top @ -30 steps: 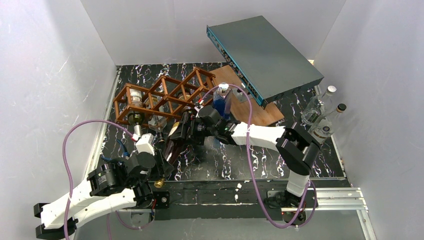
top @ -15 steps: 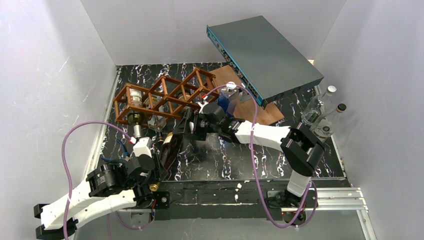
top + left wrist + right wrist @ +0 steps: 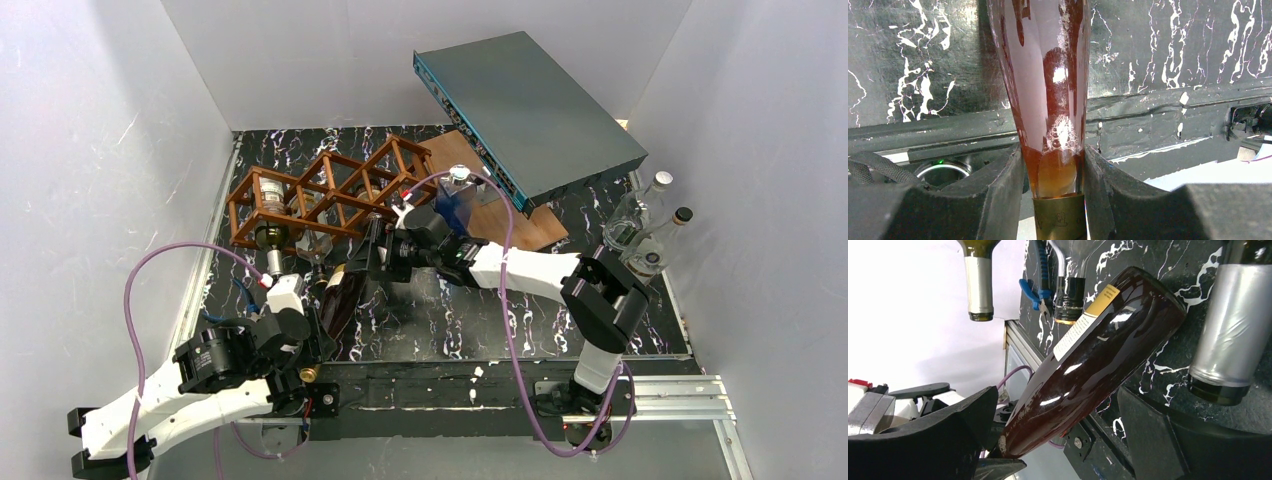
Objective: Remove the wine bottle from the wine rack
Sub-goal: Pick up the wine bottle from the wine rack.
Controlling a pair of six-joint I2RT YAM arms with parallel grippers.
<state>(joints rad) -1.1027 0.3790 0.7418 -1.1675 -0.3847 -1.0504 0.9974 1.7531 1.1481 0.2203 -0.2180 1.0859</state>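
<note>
Bottle [image 3: 342, 292] is neck-pinched in your left fingers [image 3: 998, 200]; right fingers [image 3: 1173, 440] gape open, so slick glass may slip.

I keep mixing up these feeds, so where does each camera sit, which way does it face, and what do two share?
Top external: above and behind the bases, looking down on the table, wine rack, left arm and right arm.
Left wrist: on the left arm, looking along the wine bottle from its neck; left jaws shut on that neck.
Right wrist: on the right arm, facing the bottle's body; right jaws open either side.
Shared: all three show the wine bottle.
</note>
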